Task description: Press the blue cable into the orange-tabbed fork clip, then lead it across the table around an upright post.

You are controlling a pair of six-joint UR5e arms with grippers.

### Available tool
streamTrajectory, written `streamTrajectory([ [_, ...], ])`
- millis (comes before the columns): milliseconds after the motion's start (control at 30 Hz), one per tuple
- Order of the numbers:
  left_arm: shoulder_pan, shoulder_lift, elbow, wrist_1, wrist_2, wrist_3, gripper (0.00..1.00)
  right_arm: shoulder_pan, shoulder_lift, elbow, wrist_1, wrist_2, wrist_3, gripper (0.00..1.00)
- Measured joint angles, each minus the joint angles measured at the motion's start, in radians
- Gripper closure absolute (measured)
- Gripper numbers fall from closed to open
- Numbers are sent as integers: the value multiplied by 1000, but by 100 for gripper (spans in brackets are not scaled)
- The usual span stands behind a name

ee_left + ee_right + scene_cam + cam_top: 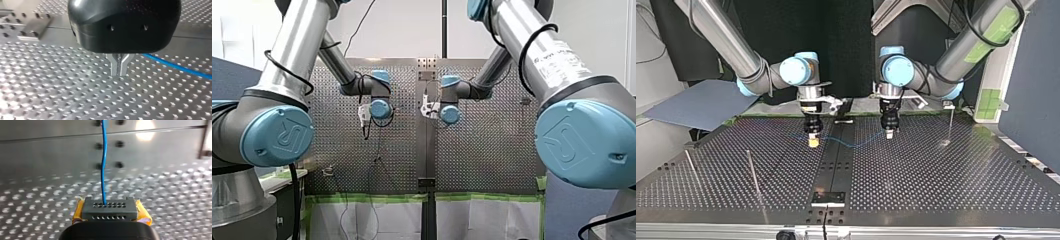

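The thin blue cable (851,145) lies in a shallow curve across the table's black centre strip between both grippers. My right gripper (812,142), with yellow pads (143,215), stands at the top view's left, shut on the cable (103,170), which runs straight ahead from between its fingers. My left gripper (119,72), black with metal fingers, is shut with its tips down at the perforated plate and nothing between them. The cable (177,67) passes just behind it, its near part hidden under the gripper body. I cannot make out an orange-tabbed clip.
Two thin upright posts (753,172) (691,167) stand at the top view's left, and a third post (950,125) at its right. A small metal plate (828,197) sits on the centre strip near the front edge. A blue-grey sheet (696,102) lies off the table's far left corner.
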Motion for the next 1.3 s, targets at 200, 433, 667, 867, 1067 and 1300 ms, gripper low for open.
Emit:
streamTrajectory([
  [200,-4,45,23,-22,0,-1,100,-1,-47,0,8,0,0,100],
  [433,-18,58,83,-81,-4,7,100,-3,-107,-3,22,-2,1,100],
  [667,-33,63,132,-141,-8,7,100,-7,-154,-21,50,-5,1,100],
  [867,-42,76,169,-181,-8,9,100,-11,-183,-40,71,-6,3,100],
  [1067,-56,96,220,-232,-9,11,100,-26,-209,-43,81,-6,8,100],
  [1300,-85,100,284,-296,-18,19,100,-53,-242,-43,90,-7,16,100],
])
